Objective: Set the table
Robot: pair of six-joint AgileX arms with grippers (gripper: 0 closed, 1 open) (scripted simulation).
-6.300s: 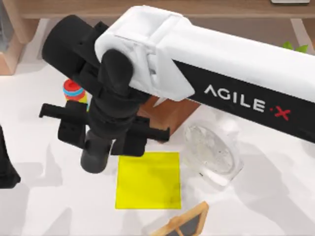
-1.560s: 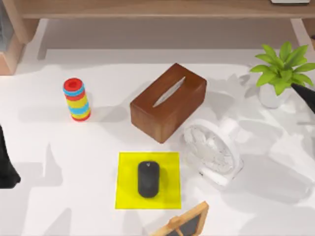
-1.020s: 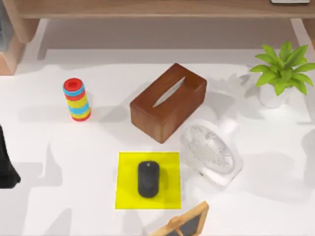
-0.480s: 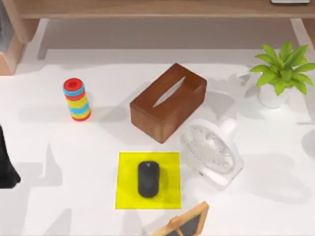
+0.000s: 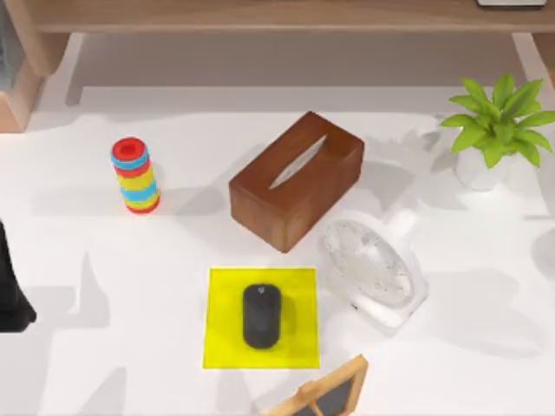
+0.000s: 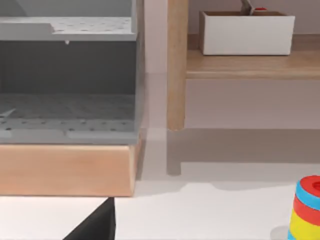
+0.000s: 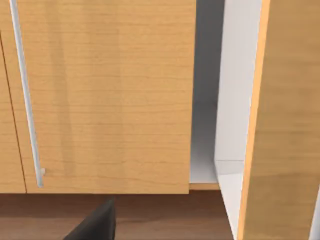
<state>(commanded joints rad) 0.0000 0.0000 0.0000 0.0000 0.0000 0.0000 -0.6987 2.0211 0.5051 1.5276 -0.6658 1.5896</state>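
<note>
A framed slate board [image 5: 321, 395] is cut off at the near edge of the white table [image 5: 104, 347]. Beyond it a black mouse [image 5: 261, 315] lies on the yellow mat [image 5: 299, 295], with a white fan [image 5: 375, 270], brown tissue box [image 5: 297, 178] and ring stack [image 5: 134, 174] farther back. The left arm [image 5: 10, 295] is a dark sliver at the table's left edge; I cannot tell how either gripper stands.

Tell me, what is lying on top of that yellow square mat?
A black computer mouse lies on the yellow mat, near its middle, on the white table. Whatever is beneath the mat is covered.
</note>
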